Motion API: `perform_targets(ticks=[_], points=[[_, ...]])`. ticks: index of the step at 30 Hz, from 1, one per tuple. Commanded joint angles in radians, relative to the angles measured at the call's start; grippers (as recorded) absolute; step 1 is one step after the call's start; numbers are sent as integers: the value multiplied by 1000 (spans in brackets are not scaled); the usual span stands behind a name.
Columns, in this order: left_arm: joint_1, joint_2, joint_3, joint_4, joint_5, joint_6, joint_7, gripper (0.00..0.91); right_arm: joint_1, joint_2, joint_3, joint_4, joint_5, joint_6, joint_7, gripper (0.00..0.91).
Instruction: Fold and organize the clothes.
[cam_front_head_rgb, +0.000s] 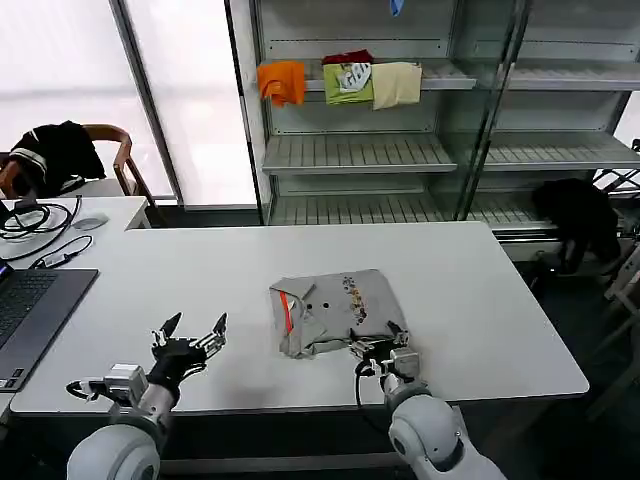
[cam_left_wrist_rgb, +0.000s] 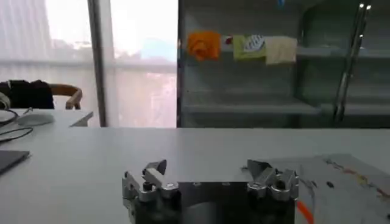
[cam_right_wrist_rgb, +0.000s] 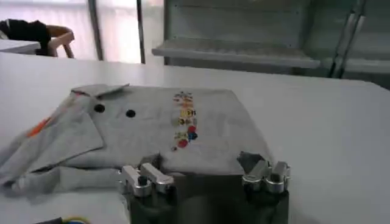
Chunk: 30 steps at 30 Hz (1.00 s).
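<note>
One of the clothes, a light grey T-shirt (cam_front_head_rgb: 335, 305), lies partly folded on the white table (cam_front_head_rgb: 480, 300), with a multicoloured chest print and an orange neck label showing. My right gripper (cam_front_head_rgb: 378, 343) is open at the shirt's near edge. In the right wrist view the grey T-shirt (cam_right_wrist_rgb: 158, 125) spreads just beyond the right gripper (cam_right_wrist_rgb: 201, 167), whose jaws stand wide apart over the hem. My left gripper (cam_front_head_rgb: 197, 325) is open above bare table to the left of the shirt. From the left wrist, the left gripper (cam_left_wrist_rgb: 207, 170) holds nothing and the shirt's edge (cam_left_wrist_rgb: 344, 176) lies off to one side.
A laptop (cam_front_head_rgb: 30, 310), cables (cam_front_head_rgb: 40, 215) and a mouse (cam_front_head_rgb: 90, 222) sit at the table's left end. Behind it a chair holds a black garment (cam_front_head_rgb: 60, 155). Shelves behind the table carry orange, green and cream folded garments (cam_front_head_rgb: 340, 82). Another black garment (cam_front_head_rgb: 575, 215) hangs at the right.
</note>
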Motion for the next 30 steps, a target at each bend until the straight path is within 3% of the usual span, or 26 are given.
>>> perform_targets(ticks=[1,10,16,30], points=[[3,-6,9,-3,6,0,3,907,-21,23,29,-19,68,7,52,907],[17,-1,6,-7,13,3,6,907,-45,14,46,116,78,8,27,907],[22,-7,9,-18,19,5,6,907,-11,16,-2,197,22,-12,-13,907],[44,-21,5,-34,30,4,12,907,64,99,-136,-35,-56,-17,-14,907]])
